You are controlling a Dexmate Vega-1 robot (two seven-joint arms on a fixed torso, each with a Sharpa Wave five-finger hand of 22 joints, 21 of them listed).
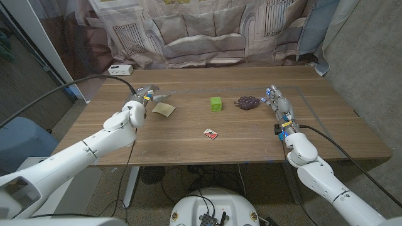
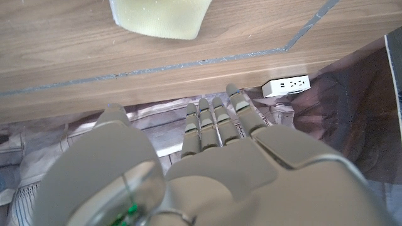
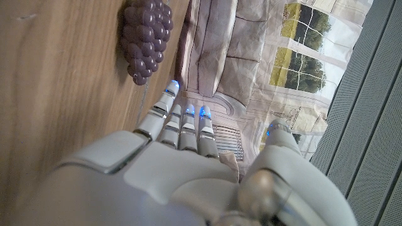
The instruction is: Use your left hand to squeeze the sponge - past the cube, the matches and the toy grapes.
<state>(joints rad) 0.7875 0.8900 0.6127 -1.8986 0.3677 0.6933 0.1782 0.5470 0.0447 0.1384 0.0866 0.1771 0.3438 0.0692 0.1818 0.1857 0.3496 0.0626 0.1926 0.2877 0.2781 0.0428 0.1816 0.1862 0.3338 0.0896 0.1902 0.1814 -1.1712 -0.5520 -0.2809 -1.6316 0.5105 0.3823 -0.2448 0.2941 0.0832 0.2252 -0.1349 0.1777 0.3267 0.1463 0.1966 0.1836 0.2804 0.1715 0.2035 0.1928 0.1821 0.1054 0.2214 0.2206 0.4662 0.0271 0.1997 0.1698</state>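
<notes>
The left hand [image 1: 143,99] hangs over the far left part of the worktop [image 1: 188,135], just beside the sponge [image 1: 164,109], and its fingers [image 2: 217,119] are straight, side by side, holding nothing. The sponge, pale yellow, lies flat in front of them on the wood, not yet touched as far as the head view tells. Further along the same line sit the green cube [image 1: 216,103] and the toy grapes [image 1: 247,102], with the matches [image 1: 210,133] nearer the front edge.

The risk here, I'd say, is a push instead of a squeeze: a light sponge can skate away if the fingers come in low from the side, or fold under one fingertip and pop out. Coming down from above with the thumb opposed looks the safer bet.

Room is generous. Bare wood lies all round the sponge, the cube is well apart from it, and the white power strip [image 1: 119,69] sits off the far left corner, out of the way. The left edge of the worktop is near, so a shove that way could send the sponge off.

The right hand [image 1: 279,105] waits just beside the grapes, fingers [image 3: 179,122] straight and close together, empty.
</notes>
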